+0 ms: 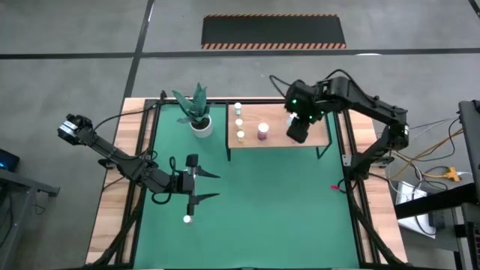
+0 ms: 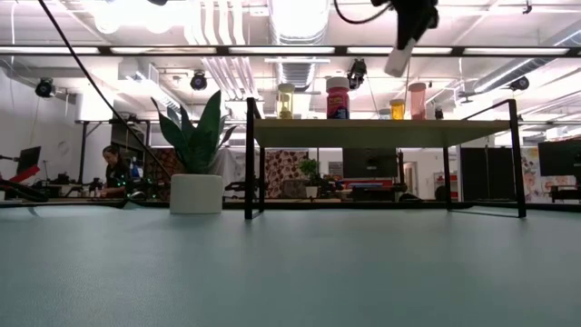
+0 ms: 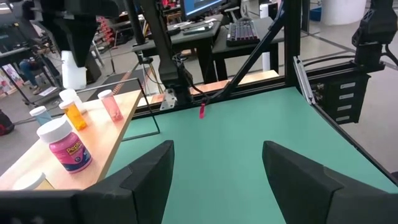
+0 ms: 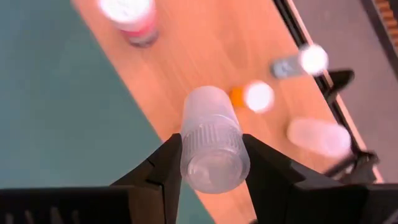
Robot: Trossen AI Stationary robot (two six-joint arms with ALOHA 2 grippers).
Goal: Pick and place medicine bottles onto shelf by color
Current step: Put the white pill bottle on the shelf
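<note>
I hold a whitish bottle (image 4: 213,146) between my right fingers (image 4: 211,163), closed snugly on its cap, cap toward my wrist, hanging above the shelf (image 1: 319,139) at its right part. My left fingers (image 1: 204,185) are spread wide and empty, high over the green mat (image 1: 277,210) in front of the shelf, with one white-capped bottle (image 1: 187,219) standing just beside them on the bench.

On the shelf already: a row of three small bottles (image 1: 239,121) along its left edge, the large magenta bottle (image 1: 263,131) near its middle, and an orange bottle (image 3: 74,114) and a pink bottle (image 3: 111,105) toward its right. The plant pot (image 1: 200,125) sits just left of the shelf.

I judge the job mostly done: this bottle needs setting down, then the one on the mat remains.
</note>
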